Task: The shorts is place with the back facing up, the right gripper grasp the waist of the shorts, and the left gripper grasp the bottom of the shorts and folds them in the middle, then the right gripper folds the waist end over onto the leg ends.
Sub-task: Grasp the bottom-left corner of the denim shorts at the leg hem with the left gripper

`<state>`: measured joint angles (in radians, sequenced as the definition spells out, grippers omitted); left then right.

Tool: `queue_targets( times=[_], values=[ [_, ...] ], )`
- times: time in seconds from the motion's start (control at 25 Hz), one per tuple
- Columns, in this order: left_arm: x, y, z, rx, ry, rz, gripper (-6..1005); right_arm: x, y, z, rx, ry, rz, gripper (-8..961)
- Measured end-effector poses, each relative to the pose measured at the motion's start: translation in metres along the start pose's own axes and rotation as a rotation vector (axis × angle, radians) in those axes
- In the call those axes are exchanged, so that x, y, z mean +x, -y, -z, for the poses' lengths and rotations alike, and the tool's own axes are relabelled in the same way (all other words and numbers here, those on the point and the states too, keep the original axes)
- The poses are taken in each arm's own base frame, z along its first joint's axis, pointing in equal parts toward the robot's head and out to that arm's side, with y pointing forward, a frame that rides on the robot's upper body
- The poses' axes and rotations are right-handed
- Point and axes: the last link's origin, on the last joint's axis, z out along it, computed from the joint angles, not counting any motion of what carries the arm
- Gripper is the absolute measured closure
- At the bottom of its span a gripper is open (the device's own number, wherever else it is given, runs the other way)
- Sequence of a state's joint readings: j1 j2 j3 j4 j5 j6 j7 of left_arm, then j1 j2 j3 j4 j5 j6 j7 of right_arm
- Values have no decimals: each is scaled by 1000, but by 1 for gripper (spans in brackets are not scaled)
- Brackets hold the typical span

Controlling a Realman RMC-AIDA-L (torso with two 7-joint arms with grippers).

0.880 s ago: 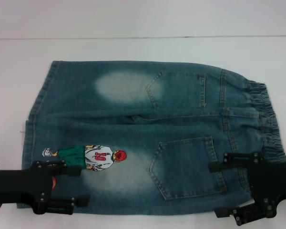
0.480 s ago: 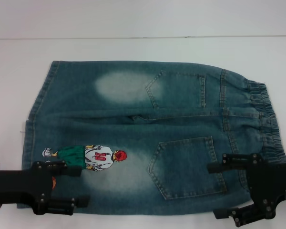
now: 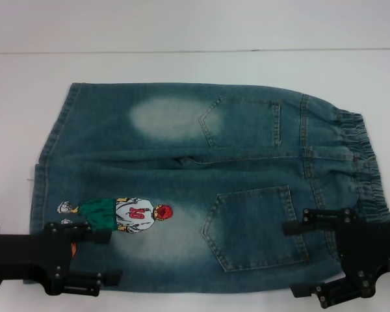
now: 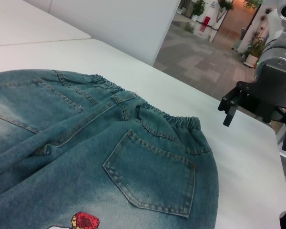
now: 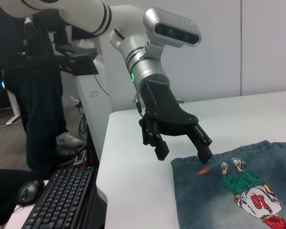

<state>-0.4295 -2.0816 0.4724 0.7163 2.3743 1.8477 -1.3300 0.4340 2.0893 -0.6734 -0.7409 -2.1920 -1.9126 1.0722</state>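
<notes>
My left gripper [image 3: 94,256] has stayed still, its fingers apart over the leg hem of the flat denim shorts [image 3: 201,182], and my right gripper [image 3: 315,258] waits wide open at the waist, nothing grabbed yet.

The left gripper [image 3: 97,257] sits low at the robot's left, fingers spread apart. The right gripper [image 3: 298,259] sits low at the robot's right, fingers likewise spread, nothing held between them.

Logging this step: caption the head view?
Denim shorts flat, back up; left gripper open over the leg hems, right gripper open at the waistband.
</notes>
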Motion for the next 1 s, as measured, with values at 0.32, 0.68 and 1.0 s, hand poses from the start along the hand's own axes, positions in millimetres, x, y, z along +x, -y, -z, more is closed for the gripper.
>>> queue_targets(
  times=[0.32,0.68,1.0],
  values=[
    [2,2,2,14,-5,28,125,1,-1,1,4,1,-2,28],
    [18,4,13,46,5,109,126,5,0,2,26,-10,17,28],
    [38,4,34,64,101,273,125,6,0,0,30,-11,43,29]
  ],
)
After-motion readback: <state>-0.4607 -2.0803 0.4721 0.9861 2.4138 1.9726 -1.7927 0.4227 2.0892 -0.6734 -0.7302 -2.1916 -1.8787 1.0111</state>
